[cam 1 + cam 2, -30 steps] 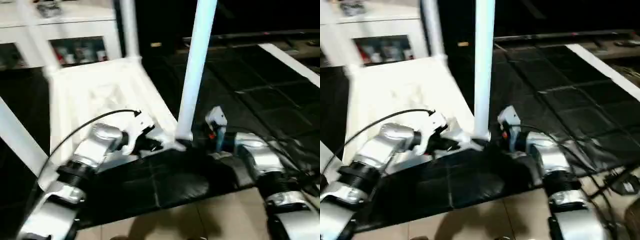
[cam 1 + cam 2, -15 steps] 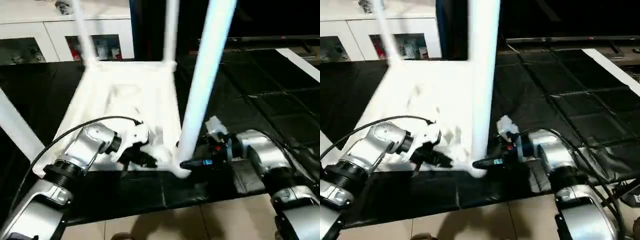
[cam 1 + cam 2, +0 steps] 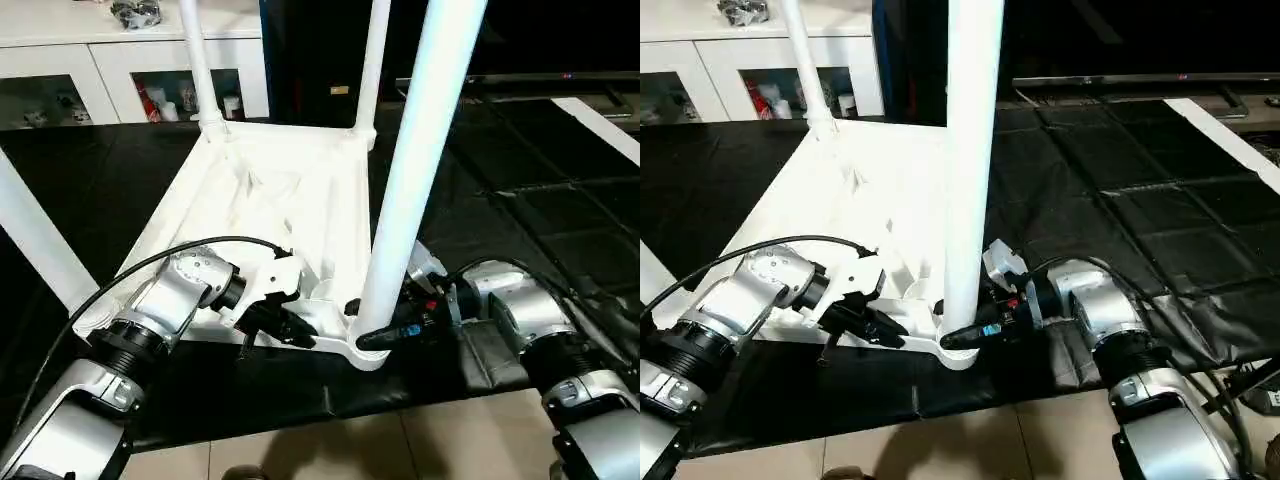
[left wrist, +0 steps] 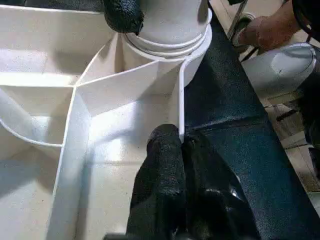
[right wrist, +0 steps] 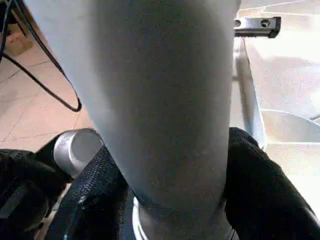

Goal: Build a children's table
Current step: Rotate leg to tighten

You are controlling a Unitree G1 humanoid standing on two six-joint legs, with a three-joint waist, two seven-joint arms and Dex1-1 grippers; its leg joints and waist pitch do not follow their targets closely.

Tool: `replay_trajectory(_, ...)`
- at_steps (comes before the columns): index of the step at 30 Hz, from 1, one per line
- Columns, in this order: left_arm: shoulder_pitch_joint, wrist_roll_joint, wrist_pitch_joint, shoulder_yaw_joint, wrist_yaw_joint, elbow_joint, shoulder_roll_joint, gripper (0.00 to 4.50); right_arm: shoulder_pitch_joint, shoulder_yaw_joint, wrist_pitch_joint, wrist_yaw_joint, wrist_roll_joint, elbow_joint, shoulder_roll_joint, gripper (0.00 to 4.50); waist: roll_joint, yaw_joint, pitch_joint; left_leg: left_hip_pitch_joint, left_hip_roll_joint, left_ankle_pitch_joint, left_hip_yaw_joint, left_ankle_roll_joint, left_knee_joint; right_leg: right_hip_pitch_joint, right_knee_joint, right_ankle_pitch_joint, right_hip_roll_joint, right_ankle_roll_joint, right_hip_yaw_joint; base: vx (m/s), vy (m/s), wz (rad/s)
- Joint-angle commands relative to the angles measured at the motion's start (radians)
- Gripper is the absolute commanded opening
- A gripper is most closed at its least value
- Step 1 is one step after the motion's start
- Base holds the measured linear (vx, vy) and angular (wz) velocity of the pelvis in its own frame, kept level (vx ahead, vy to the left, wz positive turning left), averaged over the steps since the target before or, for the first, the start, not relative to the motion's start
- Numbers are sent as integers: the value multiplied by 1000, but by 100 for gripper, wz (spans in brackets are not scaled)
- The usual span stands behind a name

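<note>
At corner socket, right pincer point(image 3: 372, 338) grips leg point(image 3: 415, 170)

Head stereo looks down at the table point(image 3: 300, 190); wrist cameras sit apparently very close.

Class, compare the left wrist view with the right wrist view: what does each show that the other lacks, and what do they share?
Left wrist alone: the left end effector shut on the tabletop's rim, plus a person's hand.

Right wrist alone: the right end effector clamped around the leg, and a cable on the floor.

Both: the white leg at its socket and the ribbed underside.
</note>
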Motion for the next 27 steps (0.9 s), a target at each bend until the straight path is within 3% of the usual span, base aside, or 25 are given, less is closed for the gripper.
replay_trajectory(1,-9,5,-13,-26,-36,-18,-6,0,4,27,29,17,33,-12,-13,226,-7,-6,-79,-4,-13,-197,21,54,-64,63,-69,-292,-38,-199,41,0,0,0)
replay_trajectory(6,-11,-6,27,-6,6,-6,-26,0,24,48,80,17,81,-49,-21,218,-9,-6,-78,0,-13,-200,23,56,-63,62,-70,-282,-35,-205,42,0,0,0)
replay_trajectory(9,-13,-18,55,11,29,-1,-40,0,40,33,103,17,89,-71,-13,217,-10,-5,-78,-4,-14,-198,23,56,-63,65,-69,-288,-36,-202,42,0,0,0)
replay_trajectory(12,-11,-45,115,50,92,0,-74,0,79,-28,165,-10,85,-107,28,217,-11,0,-78,0,-15,-210,23,55,-62,62,-74,-315,-37,-195,42,0,0,0)
replay_trajectory(14,0,-49,164,70,146,-16,-94,0,102,-41,181,-145,90,-124,64,217,-3,-2,-74,-3,-16,-223,22,48,-65,61,-79,-356,-37,-177,40,0,0,0)
replay_trajectory(15,1,-49,169,72,151,-18,-96,0,103,-41,182,-161,89,-124,68,217,-5,-5,-72,-2,-16,-232,22,43,-67,61,-82,-378,-36,-167,40,0,0,0)
replay_trajectory(17,3,-50,236,98,223,-34,-126,0,101,-70,180,-360,69,-91,133,217,-7,-22,-69,0,-24,-257,17,17,-69,61,-96,-501,-41,-117,34,0,0,0)
replay_trajectory(19,2,-53,254,104,239,-39,-133,0,100,-84,187,-404,61,-86,151,217,-8,-40,-66,-8,-27,-265,13,10,-72,65,-102,-543,-38,-87,27,0,0,0)
replay_trajectory(20,-1,-57,278,116,270,-39,-149,0,89,-103,194,-475,51,-65,180,217,-6,-51,-66,-6,-29,-281,13,10,-70,62,-107,-555,-38,-80,24,0,0,0)
replay_trajectory(21,-5,-58,300,128,304,-37,-166,0,76,-120,194,-547,35,-41,208,217,-6,-51,-66,-6,-29,-281,13,10,-70,62,-107,-555,-38,-80,24,0,0,0)
replay_trajectory(22,-10,-56,316,141,347,-34,-185,0,61,-137,198,-625,14,-17,238,217,-6,-71,-64,-15,-33,-293,8,4,-69,68,-109,-584,-38,-67,16,0,0,0)
replay_trajectory(23,-15,-56,339,156,388,-33,-205,0,50,-154,205,-694,-4,-1,265,217,-5,-76,-65,-17,-33,-294,6,1,-69,68,-111,-588,-39,-62,14,0,0,0)
replay_trajectory(25,-29,-58,379,197,497,-25,-256,0,23,-182,220,-843,-23,29,318,217,-6,-97,-66,-13,-38,-304,3,6,-65,64,-117,-592,-37,-59,6,0,0,0)
replay_trajectory(27,-34,-59,388,207,528,-22,-272,0,15,-184,219,-878,-27,36,330,217,-6,-106,-67,-10,-38,-307,2,18,-64,65,-123,-573,-37,-69,0,0,0,0)
